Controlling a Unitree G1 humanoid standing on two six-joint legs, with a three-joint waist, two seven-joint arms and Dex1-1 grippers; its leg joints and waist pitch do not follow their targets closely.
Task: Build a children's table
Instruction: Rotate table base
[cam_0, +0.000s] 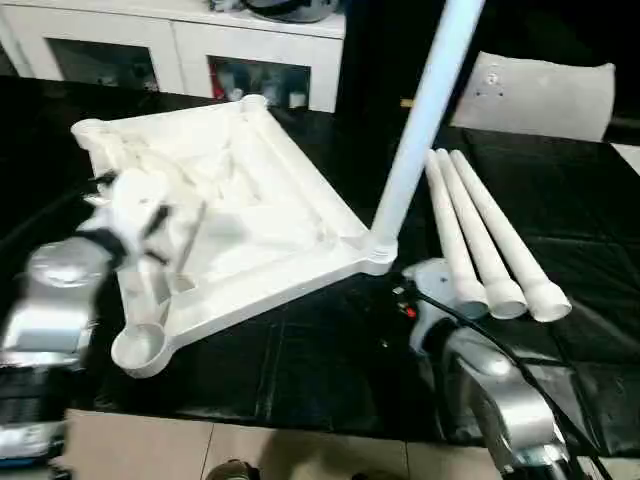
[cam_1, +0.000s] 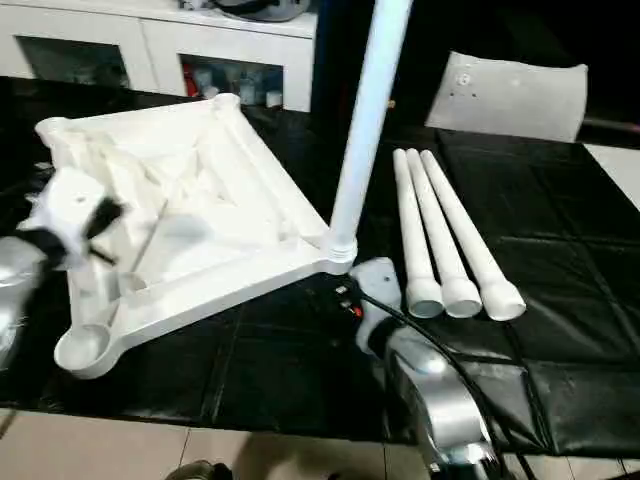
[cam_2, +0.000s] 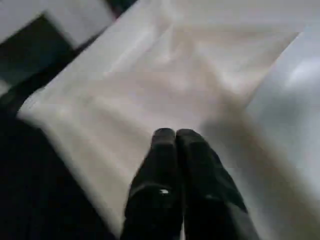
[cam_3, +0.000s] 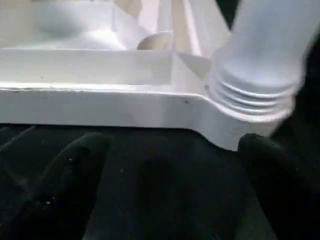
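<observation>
Black fingers of the left pincer (cam_2: 175, 137) are pressed together, gripping nothing, over the ribbed underside of the white plastic table top (cam_0: 250, 200). Right pincer (cam_3: 165, 150) is spread wide, empty, on the black bench (cam_0: 330, 360) just before the corner socket (cam_3: 235, 122) where one leg (cam_0: 415, 120) stands upright. Three tapered legs (cam_0: 490, 245) lie side by side to its right.
</observation>
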